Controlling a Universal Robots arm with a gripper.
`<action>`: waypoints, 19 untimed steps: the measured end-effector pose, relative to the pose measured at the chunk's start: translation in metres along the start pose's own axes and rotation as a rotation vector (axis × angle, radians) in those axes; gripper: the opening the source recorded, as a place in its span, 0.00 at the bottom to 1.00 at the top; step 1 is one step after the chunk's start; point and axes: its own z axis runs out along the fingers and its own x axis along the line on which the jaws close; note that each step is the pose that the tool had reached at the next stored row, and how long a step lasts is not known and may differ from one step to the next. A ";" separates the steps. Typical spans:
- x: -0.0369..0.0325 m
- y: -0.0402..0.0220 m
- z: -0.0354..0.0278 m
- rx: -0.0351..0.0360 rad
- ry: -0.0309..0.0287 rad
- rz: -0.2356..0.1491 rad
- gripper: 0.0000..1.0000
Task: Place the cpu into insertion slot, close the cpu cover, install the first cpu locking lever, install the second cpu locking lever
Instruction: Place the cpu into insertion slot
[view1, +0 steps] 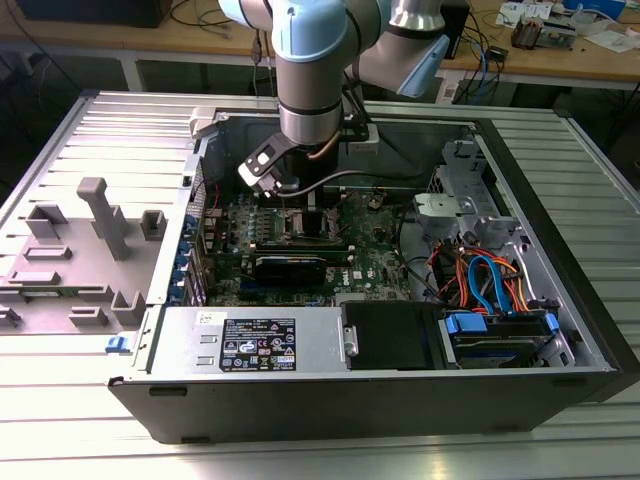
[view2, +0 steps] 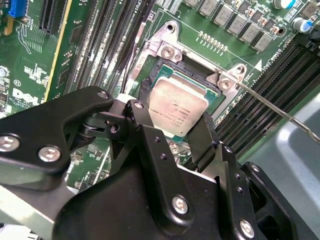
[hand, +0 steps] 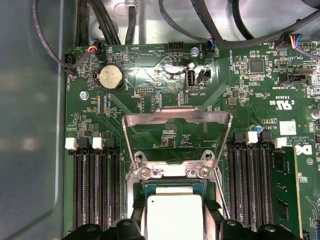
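Cpu (view2: 177, 107), a flat square with a dull silver lid, is pinched by the black hand (view2: 172, 122) at the insertion slot (hand: 170, 185); the thin metal cpu cover (hand: 177, 116) stands raised.

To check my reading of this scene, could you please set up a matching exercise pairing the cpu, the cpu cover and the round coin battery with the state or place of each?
Things:
1. cpu
2. cpu cover
3. coin battery

States or places:
A. swung up, standing open
B. lying flat on the green board, apart from the socket
C. gripped by the gripper

Pairs: 1-C, 2-A, 3-B
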 end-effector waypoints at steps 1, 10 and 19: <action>0.0000 0.0000 0.0003 0.0001 0.0001 0.001 0.55; 0.0000 -0.0001 0.0018 0.0000 0.0002 0.001 0.55; 0.0001 -0.0001 0.0023 -0.0005 0.0008 0.001 0.62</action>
